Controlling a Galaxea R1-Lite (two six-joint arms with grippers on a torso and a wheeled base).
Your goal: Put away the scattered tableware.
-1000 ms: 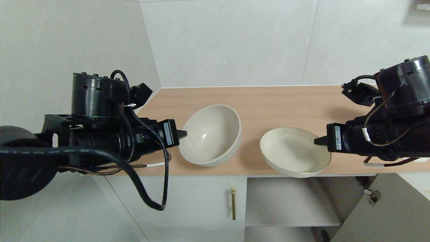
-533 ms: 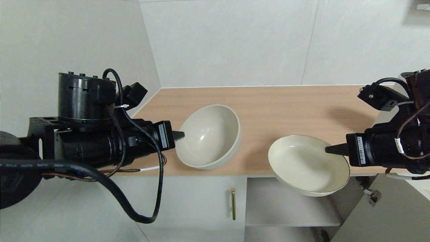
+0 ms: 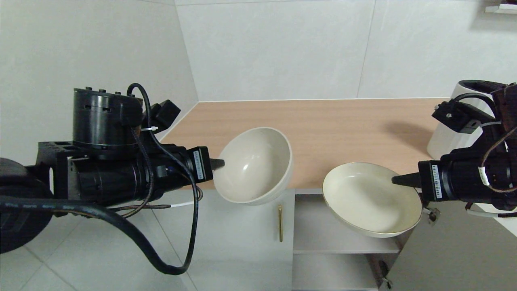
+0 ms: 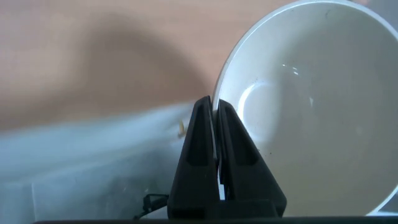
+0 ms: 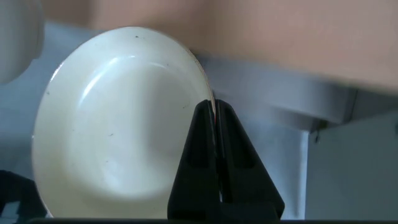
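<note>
As left claw (image 3: 221, 163) grips bowl (image 3: 255, 169), dish (image 3: 369, 199) aloft

Your left side: left gripper (image 3: 221, 163) clamped on the rim of the deep bowl (image 3: 256, 167), which hangs tilted over the front edge of the countertop (image 3: 323, 121)
Your right side: right gripper (image 3: 394, 180) clamped on the rim of the shallow dish (image 3: 369, 200), held in front of the open cabinet compartment (image 3: 323, 224) under the countertop
Between the two vessels, lower down: door handle (image 3: 279, 223)
Far right, on the countertop: container (image 3: 442, 137), behind your right arm
</note>
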